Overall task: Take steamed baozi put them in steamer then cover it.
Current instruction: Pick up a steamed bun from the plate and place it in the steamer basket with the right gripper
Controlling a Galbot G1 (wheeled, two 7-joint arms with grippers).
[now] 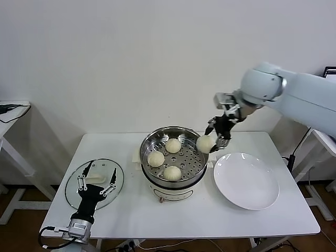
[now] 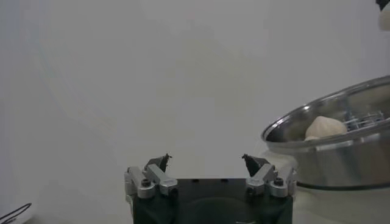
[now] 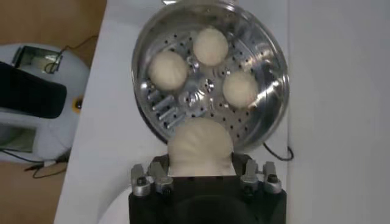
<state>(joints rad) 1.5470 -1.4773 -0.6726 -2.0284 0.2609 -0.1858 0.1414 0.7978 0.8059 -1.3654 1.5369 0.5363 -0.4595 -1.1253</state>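
The steel steamer (image 1: 147, 144) stands mid-table on a cream base, with three baozi on its perforated tray (image 1: 172, 145) (image 1: 156, 158) (image 1: 171, 172). My right gripper (image 1: 210, 144) is shut on the fourth baozi (image 1: 204, 143) and holds it above the steamer's right rim. In the right wrist view the held baozi (image 3: 200, 146) sits between the jaws, above the steamer (image 3: 268, 73). The glass cover (image 1: 73, 184) with its white handle lies flat at the left. My left gripper (image 1: 96, 183) is open and empty over the cover. The left wrist view shows it open (image 2: 206, 161) beside the steamer (image 2: 341, 167).
A flat white plate (image 1: 247, 181), bare, lies right of the steamer. A grey side table (image 1: 10, 113) stands at the far left and another stand at the far right. The white wall is close behind the table.
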